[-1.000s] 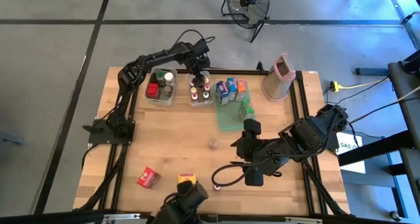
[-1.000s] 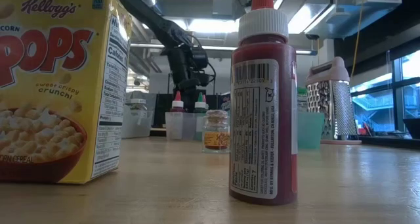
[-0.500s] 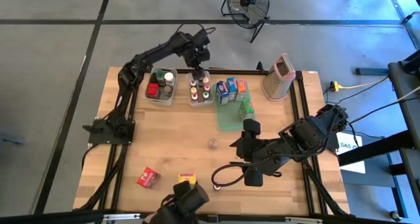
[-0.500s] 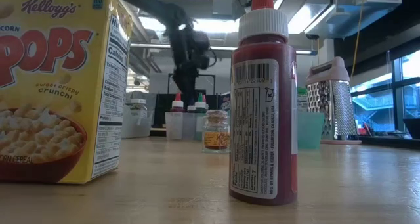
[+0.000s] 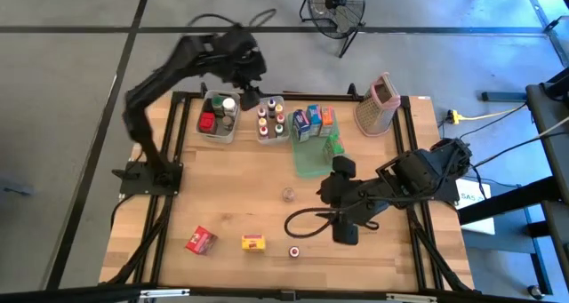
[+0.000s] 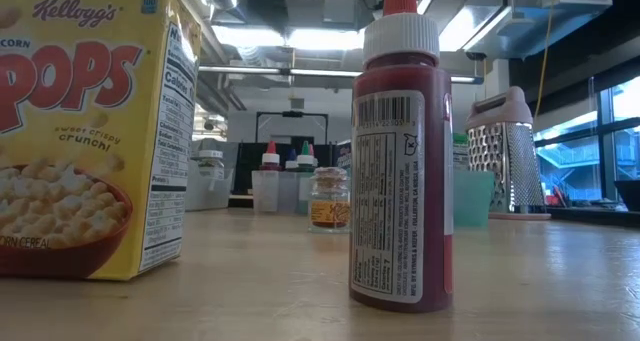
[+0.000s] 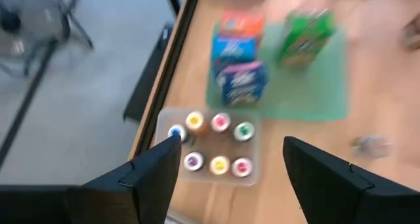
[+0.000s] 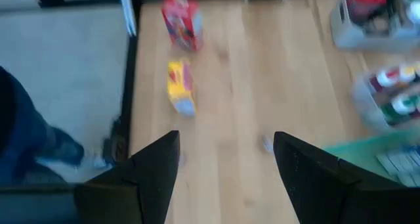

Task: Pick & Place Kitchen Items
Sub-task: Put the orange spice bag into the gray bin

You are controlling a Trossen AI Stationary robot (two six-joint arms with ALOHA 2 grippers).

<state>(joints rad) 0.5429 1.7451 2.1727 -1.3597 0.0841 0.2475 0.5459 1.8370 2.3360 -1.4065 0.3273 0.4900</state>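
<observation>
Seven small bottles [image 5: 270,121] with coloured caps stand upright in the clear bin at the table's far edge; jars and a red item [image 5: 207,121] fill the bin to its left. On my green tray stand a blue carton [image 5: 301,122], another blue one [image 5: 314,115], an orange one [image 5: 327,116] and a green one [image 5: 333,143]. A tiny jar [image 5: 288,195] stands alone mid-table. Near the front edge lie a red carton [image 5: 201,241], a yellow carton [image 5: 254,243] and a red-capped bottle [image 5: 292,251], upright.
</observation>
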